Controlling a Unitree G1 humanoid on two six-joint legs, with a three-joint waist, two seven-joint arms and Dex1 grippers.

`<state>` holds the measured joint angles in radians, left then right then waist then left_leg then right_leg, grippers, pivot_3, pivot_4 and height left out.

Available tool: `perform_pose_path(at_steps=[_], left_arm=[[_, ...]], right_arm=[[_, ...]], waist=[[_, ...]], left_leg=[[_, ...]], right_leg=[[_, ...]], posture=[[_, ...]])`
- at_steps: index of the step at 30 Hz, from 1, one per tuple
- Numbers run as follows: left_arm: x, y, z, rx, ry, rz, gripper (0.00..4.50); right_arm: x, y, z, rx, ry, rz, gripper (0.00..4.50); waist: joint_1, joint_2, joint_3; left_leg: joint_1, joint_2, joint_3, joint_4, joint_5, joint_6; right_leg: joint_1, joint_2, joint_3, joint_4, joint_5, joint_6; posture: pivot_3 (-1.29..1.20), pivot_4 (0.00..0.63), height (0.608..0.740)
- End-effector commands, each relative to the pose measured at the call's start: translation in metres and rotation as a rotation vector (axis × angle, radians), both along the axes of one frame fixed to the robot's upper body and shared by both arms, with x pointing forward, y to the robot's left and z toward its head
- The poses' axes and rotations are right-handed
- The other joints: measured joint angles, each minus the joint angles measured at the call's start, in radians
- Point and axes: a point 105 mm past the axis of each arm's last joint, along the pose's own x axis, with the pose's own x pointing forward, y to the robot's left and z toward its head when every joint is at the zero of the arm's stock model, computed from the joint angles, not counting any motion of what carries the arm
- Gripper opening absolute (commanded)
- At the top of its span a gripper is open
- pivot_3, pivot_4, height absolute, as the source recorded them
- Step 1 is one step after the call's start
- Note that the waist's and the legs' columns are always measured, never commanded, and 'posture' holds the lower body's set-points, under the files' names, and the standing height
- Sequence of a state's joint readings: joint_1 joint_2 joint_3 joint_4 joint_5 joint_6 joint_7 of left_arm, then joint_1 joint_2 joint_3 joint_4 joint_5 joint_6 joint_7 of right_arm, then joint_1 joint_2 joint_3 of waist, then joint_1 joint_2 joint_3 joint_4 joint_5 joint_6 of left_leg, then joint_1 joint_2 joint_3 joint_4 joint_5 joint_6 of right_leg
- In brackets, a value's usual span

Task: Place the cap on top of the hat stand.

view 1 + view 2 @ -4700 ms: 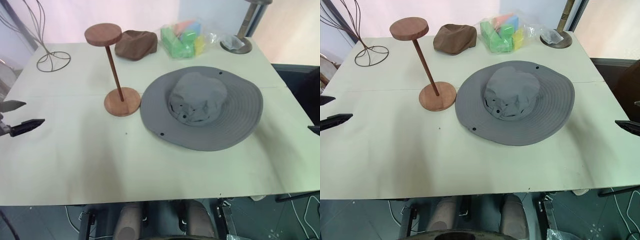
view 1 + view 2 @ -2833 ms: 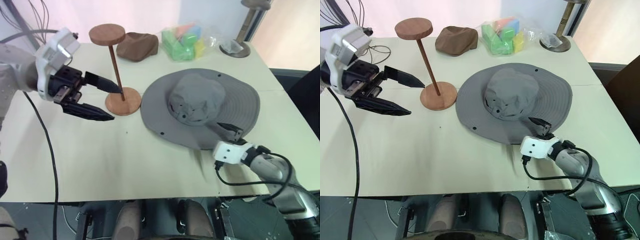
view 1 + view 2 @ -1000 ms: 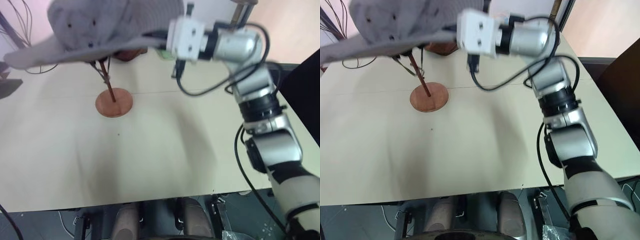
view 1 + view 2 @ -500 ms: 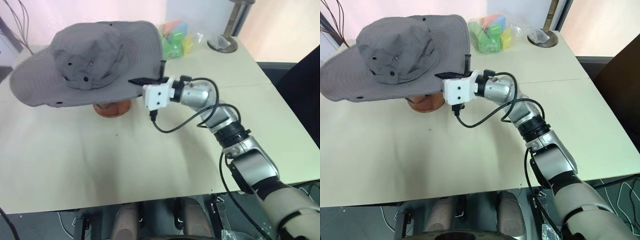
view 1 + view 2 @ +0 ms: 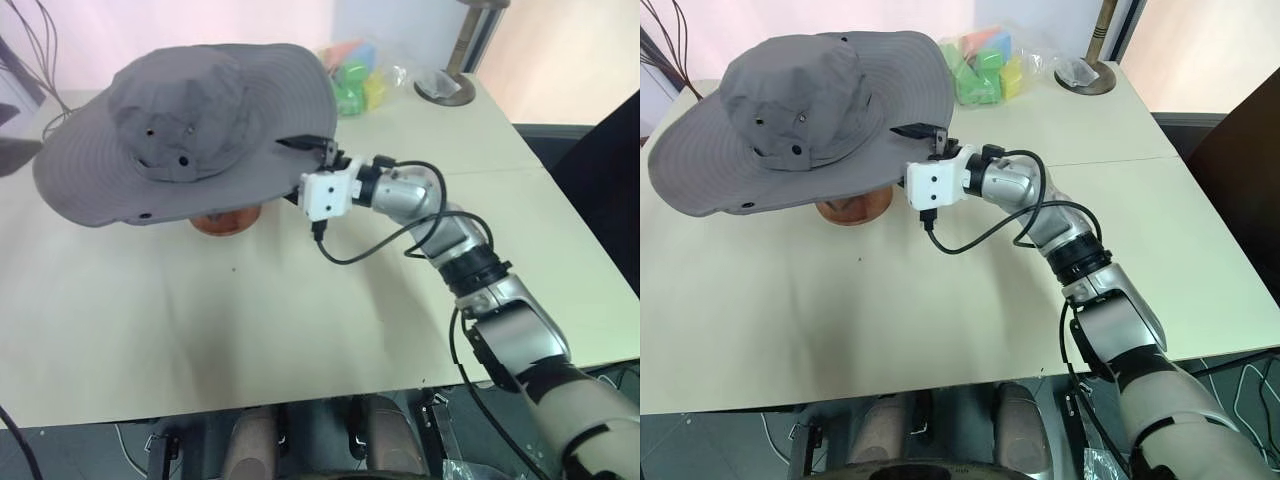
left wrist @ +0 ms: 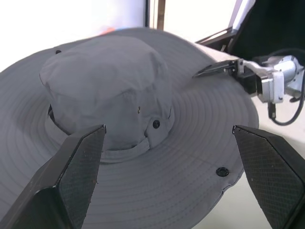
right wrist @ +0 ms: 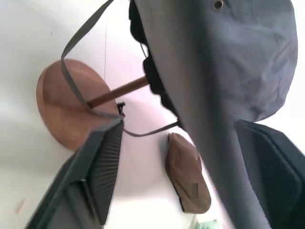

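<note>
I find the cap (image 5: 800, 115) sitting on top of the hat stand (image 5: 853, 208), crown up, brim drooping on all sides so that only the round base of the stand shows beneath it from the head views. In the right wrist view the pole (image 7: 116, 92) runs from the base up into the crown, and a chin strap (image 7: 83, 36) hangs loose beside it.

My right gripper (image 5: 932, 150) is at the near edge of the brim with its jaws spread wide; the upper finger (image 5: 305, 142) lies above the brim, the lower one beneath it, and the fabric edge passes between them ungripped.

My left gripper (image 6: 167, 181) is also wide apart, level with the cap and apart from it, with the whole hat in the gap ahead of it.

Beyond the right gripper, under the brim, a small brown cap (image 7: 188, 179) lies on the table (image 5: 940, 320). The tabletop on the near side of the right arm is open; a bag of coloured blocks (image 5: 985, 70) and a grey metal stand base (image 5: 1085, 80) sit well off behind it.
</note>
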<state>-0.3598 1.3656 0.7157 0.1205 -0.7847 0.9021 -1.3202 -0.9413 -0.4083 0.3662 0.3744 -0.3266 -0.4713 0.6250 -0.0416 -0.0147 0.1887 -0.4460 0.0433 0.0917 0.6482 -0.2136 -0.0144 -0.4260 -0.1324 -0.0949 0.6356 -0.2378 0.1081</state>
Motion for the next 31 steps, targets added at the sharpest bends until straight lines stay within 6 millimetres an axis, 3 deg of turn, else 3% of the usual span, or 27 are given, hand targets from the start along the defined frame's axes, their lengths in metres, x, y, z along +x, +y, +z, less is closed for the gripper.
perform_pose_path(at_steps=[1,8,13,18,24,31], left_arm=[[0.001,0.003,-0.003,0.060,-0.006,0.014,4.50],[0.005,0.017,-0.016,0.103,0.019,0.060,4.50],[-0.005,0.046,-0.017,0.076,0.021,0.138,4.50],[-0.023,0.065,-0.022,0.088,0.036,0.182,4.50],[-0.039,0.076,-0.034,0.097,0.072,0.223,4.50],[-0.043,0.072,-0.041,0.100,0.080,0.221,4.50]], right_arm=[[-0.014,-0.029,0.022,0.029,-0.063,0.000,3.46],[-0.034,-0.083,0.032,-0.031,-0.004,-0.055,3.46],[-0.040,-0.148,0.062,0.128,0.517,-0.153,3.46],[-0.040,-0.191,0.104,0.326,0.793,-0.187,3.46],[-0.045,-0.203,0.119,0.333,0.920,-0.151,3.46],[-0.042,-0.198,0.113,0.289,0.941,-0.144,3.46]], waist=[[0.004,0.000,0.000],[-0.001,0.000,0.000],[0.001,0.001,0.001],[-0.003,0.001,0.001],[-0.003,0.001,0.001],[-0.001,0.002,0.002]], left_leg=[[0.000,0.000,0.000,0.000,0.000,0.000],[0.001,0.000,0.000,0.000,-0.001,0.002],[0.001,0.001,0.001,0.000,-0.002,0.003],[0.002,0.003,0.003,0.000,-0.004,0.006],[0.001,0.004,0.005,-0.002,-0.005,0.005],[0.001,0.004,0.007,-0.002,-0.005,0.005]], right_leg=[[0.000,0.000,0.000,0.000,0.000,0.000],[0.000,0.000,0.000,-0.001,0.000,-0.001],[0.000,0.000,0.000,-0.001,0.000,-0.001],[0.000,0.000,0.000,-0.002,0.001,-0.003],[-0.003,0.000,0.000,-0.003,0.000,-0.006],[-0.004,0.000,0.001,-0.003,0.000,-0.006]], posture=[[0.00,0.150,0.740],[0.00,0.150,0.740],[0.00,0.150,0.740],[0.00,0.150,0.740],[0.00,0.150,0.740],[0.00,0.150,0.740]])
